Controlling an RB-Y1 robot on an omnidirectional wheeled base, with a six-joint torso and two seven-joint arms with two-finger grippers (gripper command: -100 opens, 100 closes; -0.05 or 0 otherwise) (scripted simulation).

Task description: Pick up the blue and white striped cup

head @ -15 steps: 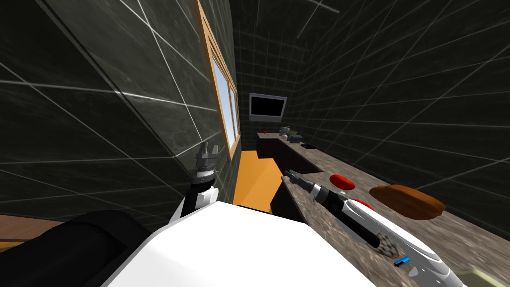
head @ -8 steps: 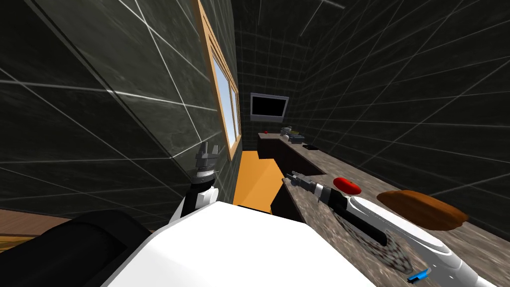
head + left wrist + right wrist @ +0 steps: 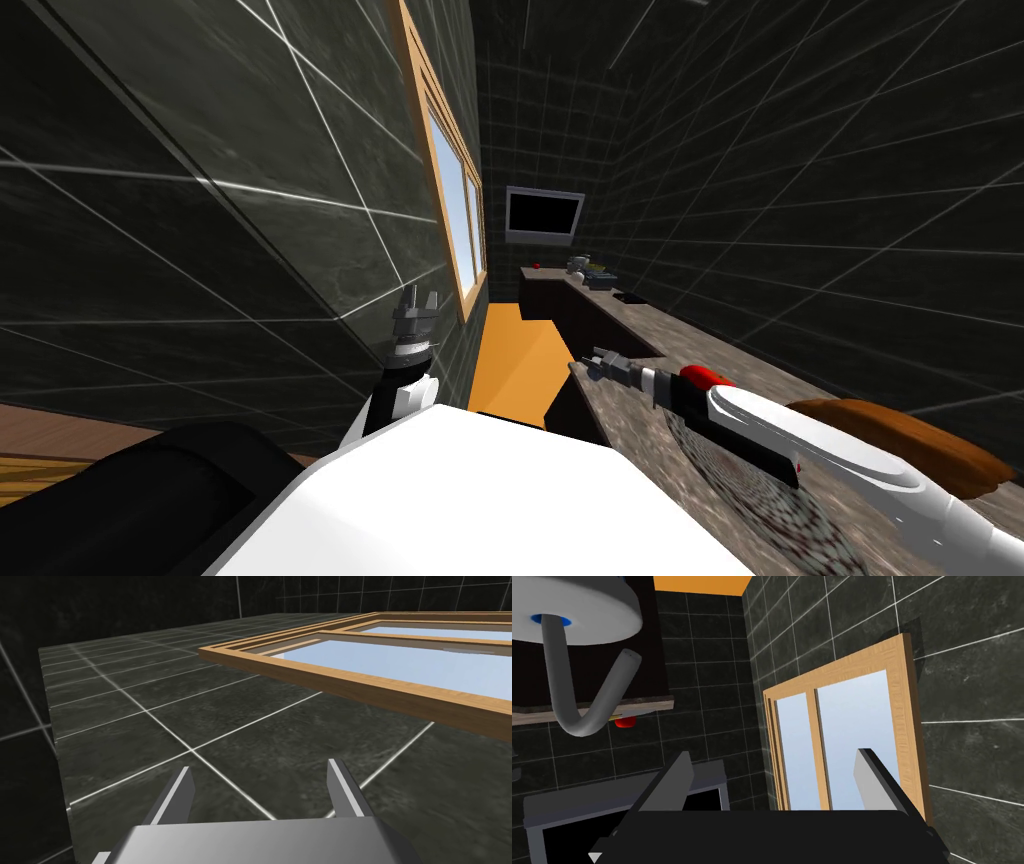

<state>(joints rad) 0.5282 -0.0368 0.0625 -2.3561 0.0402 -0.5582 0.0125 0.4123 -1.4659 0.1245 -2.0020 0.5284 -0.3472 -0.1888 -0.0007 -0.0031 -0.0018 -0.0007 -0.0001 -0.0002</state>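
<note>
Over the counter's near edge: your right gripper [image 3: 590,362] reaches forward, spread open and holding nothing.
Left gripper [image 3: 418,298]: raised beside the dark tiled wall [image 3: 250,230], below the window [image 3: 455,200]. It is spread open and holds nothing.
Striped cup: you see its lid and straw in the right wrist view; the small things [image 3: 590,270] at the counter's far end are too small to tell apart.
Counter [image 3: 640,335]: speckled stone top along the right-hand wall.
Beside your right forearm: a red thing [image 3: 705,375] and a brown rounded thing [image 3: 900,440] on the counter, both partly behind the arm.
Between gripper and far end: a dark flat thing [image 3: 630,297] on the counter.
Far wall: dark screen [image 3: 544,213] in a grey frame.
Right wrist view: grey bent straw [image 3: 587,706] rising from the striped cup's white round lid [image 3: 587,621].
Floor [image 3: 510,350]: orange strip between wall and counter.
</note>
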